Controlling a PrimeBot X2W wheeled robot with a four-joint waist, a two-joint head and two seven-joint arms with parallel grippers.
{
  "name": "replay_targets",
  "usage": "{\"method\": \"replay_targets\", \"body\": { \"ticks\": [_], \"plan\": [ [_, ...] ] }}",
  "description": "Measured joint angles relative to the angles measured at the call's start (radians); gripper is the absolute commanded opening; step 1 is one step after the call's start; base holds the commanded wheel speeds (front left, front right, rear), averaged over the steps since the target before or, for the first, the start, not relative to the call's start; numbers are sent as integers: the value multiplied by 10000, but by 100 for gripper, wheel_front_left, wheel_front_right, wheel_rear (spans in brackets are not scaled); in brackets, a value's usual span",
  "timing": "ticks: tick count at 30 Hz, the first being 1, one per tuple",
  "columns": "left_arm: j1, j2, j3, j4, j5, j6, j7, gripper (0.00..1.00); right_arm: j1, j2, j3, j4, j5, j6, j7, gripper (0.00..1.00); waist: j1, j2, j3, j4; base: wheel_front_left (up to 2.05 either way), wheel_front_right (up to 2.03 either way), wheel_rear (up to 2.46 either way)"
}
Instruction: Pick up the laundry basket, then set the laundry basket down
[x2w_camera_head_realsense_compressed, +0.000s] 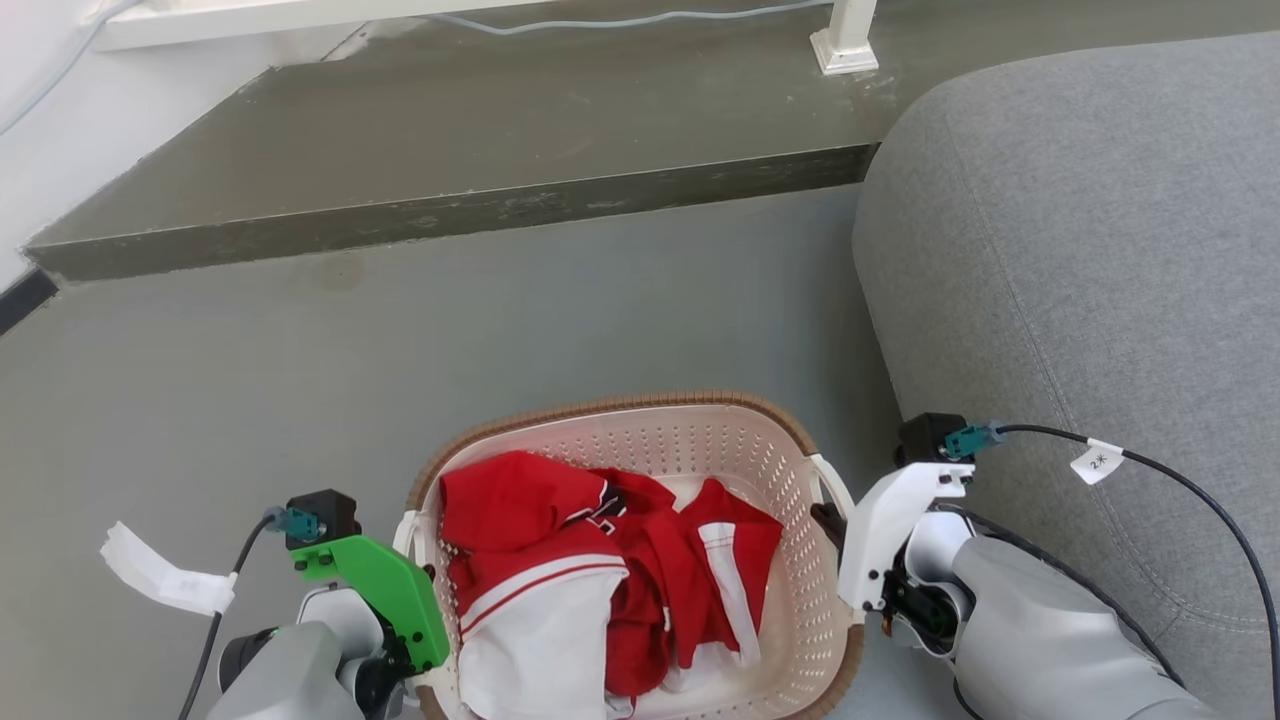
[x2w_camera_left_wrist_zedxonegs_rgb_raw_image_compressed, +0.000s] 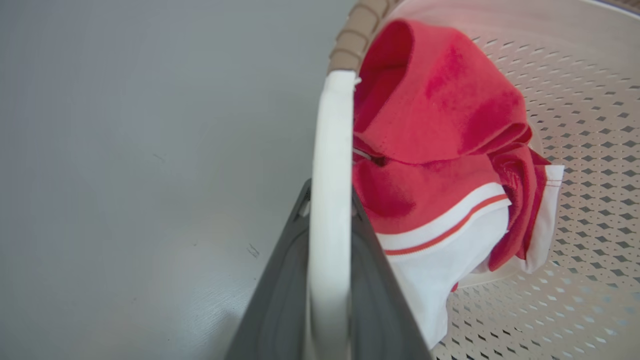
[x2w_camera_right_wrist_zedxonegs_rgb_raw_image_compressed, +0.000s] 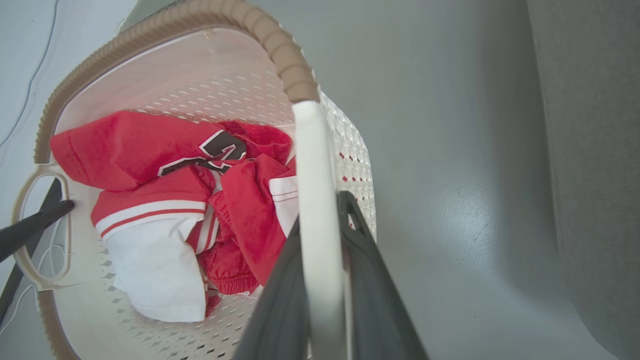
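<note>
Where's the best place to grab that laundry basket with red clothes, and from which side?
Take the laundry basket by its white side handles, left handle and right handle, one hand each, from outside its ends. Each is a slim loop off the rim that a hand can straddle, as the left hand and right hand do.

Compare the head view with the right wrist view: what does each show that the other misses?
Head view: a white post, a cable tag and the left arm's green cover. Right wrist view: the right jaws closed on the white handle, a finger each side. Both: the basket, the red-and-white clothes and the grey sofa.
</note>
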Motion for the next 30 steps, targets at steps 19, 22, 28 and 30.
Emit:
{"method": "replay_targets", "body": {
  "ticks": [19, 22, 28, 30],
  "plan": [
    [12, 0, -130, 59, -268, 0, 299, 0, -5, -6, 244, 75, 253, 0, 140, 0, 0, 0, 32, 30, 0, 0, 0],
    [6, 0, -134, 40, -276, 0, 301, 0, -67, -8, 253, 75, 313, 0, 144, 0, 0, 0, 146, 46, 0, 0, 0],
    [-112, 19, -138, -132, -276, 0, 240, 0, -380, -48, 297, 63, 313, 0, 146, 0, 0, 0, 560, 80, 0, 0, 0],
    [-250, 50, -142, -186, -276, 0, 169, 0, -559, -63, 307, 33, 313, -2, 130, 0, 0, 0, 745, 91, 0, 0, 0]
  ]
}}
